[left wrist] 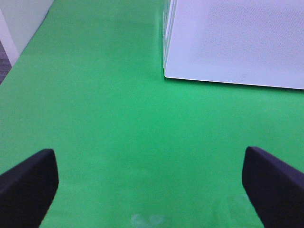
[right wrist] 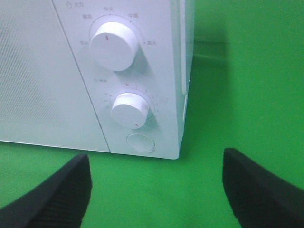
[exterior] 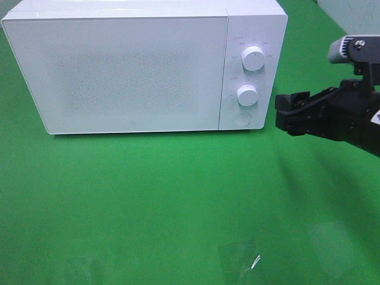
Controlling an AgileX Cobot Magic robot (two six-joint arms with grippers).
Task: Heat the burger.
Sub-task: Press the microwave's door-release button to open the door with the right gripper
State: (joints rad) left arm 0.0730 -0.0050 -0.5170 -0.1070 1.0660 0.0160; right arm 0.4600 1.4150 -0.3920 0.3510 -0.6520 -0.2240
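Note:
The burger is out of view in every frame. A white microwave (exterior: 119, 65) stands at the back of the green table with its door shut. My right gripper (exterior: 280, 114) hovers just right of the microwave's control panel, at about the height of the lower knob (exterior: 247, 95), open and empty. In the right wrist view its black fingers (right wrist: 52, 194) spread wide in front of the panel's lower knob (right wrist: 129, 110) and round button (right wrist: 140, 142). My left gripper (left wrist: 152, 190) is open over bare green cloth, with the microwave's corner (left wrist: 237, 38) ahead of it.
The panel carries an upper knob (exterior: 253, 59) and a round button (exterior: 241, 118) at its foot. Green cloth (exterior: 178, 202) covers the table in front of the microwave. A pale wall edge (left wrist: 19, 23) shows in the left wrist view.

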